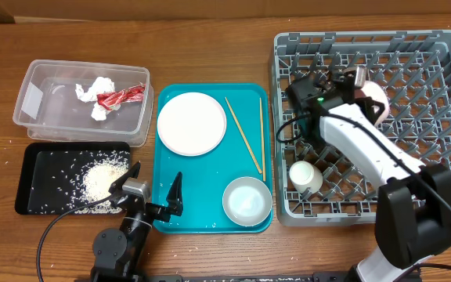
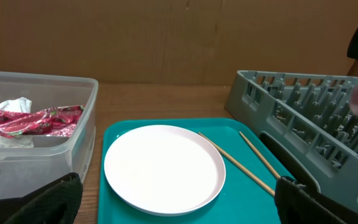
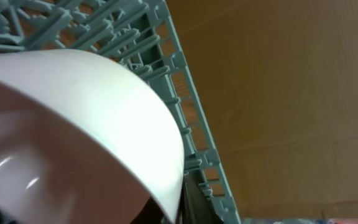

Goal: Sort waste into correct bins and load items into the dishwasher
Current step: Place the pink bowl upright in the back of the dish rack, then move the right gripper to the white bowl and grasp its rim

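Filling the right wrist view, a small white dish (image 3: pixel 73 124) sits almost against the lens. A dark finger of the right end effector (image 1: pixel 360 88) presses at its rim, so that end effector appears closed on the dish. It holds the dish tilted over the upper middle of the grey dish rack (image 1: pixel 445 157). A small cup (image 1: pixel 305 174) stands in the rack's near left corner.

At the near edge of the wooden tabletop (image 1: pixel 210 47), the left end effector (image 1: pixel 157 174) is spread wide and grips nothing. It is poised at the near left corner of the teal tray (image 1: pixel 210 215). On that tray lie a large plate (image 1: pixel 191 123) at the far left, a bowl (image 1: pixel 247 200) at the near right, and two chopsticks (image 1: pixel 243 135) side by side along the right half.

To the left, the clear tub (image 1: pixel 37 94) holds the red wrapper (image 1: pixel 122 95) and the crumpled tissue (image 1: pixel 94 90). The wrapper and tissue are touching. Just in front of the tub, the black tray (image 1: pixel 34 168) carries a heap of rice (image 1: pixel 104 182), with loose grains scattered across its floor.

Tabletop wood shows warm brown grain. Plain brown cardboard (image 2: pixel 166 43) walls off the space behind it.
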### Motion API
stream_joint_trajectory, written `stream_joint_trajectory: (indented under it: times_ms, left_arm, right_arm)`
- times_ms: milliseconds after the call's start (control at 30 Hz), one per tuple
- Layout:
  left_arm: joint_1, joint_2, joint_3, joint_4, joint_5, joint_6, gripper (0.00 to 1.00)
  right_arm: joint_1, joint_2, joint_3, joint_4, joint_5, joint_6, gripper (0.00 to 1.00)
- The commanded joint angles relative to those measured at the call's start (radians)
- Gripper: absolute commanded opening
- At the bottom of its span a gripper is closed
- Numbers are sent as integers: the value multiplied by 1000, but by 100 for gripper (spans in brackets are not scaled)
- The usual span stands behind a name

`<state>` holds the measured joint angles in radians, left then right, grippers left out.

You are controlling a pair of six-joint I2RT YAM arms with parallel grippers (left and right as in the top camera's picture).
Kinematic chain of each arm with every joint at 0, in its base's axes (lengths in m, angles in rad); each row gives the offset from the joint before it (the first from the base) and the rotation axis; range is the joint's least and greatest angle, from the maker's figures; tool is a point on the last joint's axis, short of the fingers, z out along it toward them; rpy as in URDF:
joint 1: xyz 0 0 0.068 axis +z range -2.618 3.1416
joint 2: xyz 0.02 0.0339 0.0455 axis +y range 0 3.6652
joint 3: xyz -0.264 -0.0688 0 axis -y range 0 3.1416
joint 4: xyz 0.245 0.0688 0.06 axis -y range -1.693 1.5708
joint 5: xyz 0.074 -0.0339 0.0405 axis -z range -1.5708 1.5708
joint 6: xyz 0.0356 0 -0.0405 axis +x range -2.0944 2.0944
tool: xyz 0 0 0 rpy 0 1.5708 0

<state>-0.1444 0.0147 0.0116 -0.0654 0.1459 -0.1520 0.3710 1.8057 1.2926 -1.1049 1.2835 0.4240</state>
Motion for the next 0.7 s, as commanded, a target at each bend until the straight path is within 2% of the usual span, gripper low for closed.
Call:
stream_joint_trajectory:
  times_ms: [0, 200, 300, 367, 467, 600, 667]
  left_arm:
    - [-10, -10, -7, 3, 2, 18, 100]
    - [-10, -10, -7, 3, 2, 18, 100]
    - [-10, -10, -7, 3, 2, 18, 100]
    - [-10, -10, -7, 3, 1, 18, 100]
    - [-10, -10, -7, 3, 2, 18, 100]
    - [-10, -10, -7, 3, 2, 18, 100]
    - [-10, -10, -7, 3, 1, 18, 100]
  right_arm:
    - [58, 5, -11, 0, -121, 24, 10]
    - [60, 5, -11, -5, -225, 26, 12]
    - [61, 5, -8, -31, -263, 26, 26]
    - [64, 5, 7, -63, -300, 26, 29]
    - [74, 2, 50, -123, -380, 40, 29]
    - [100, -21, 120, -222, -494, 158, 29]
    - [115, -41, 151, -242, -576, 168, 29]
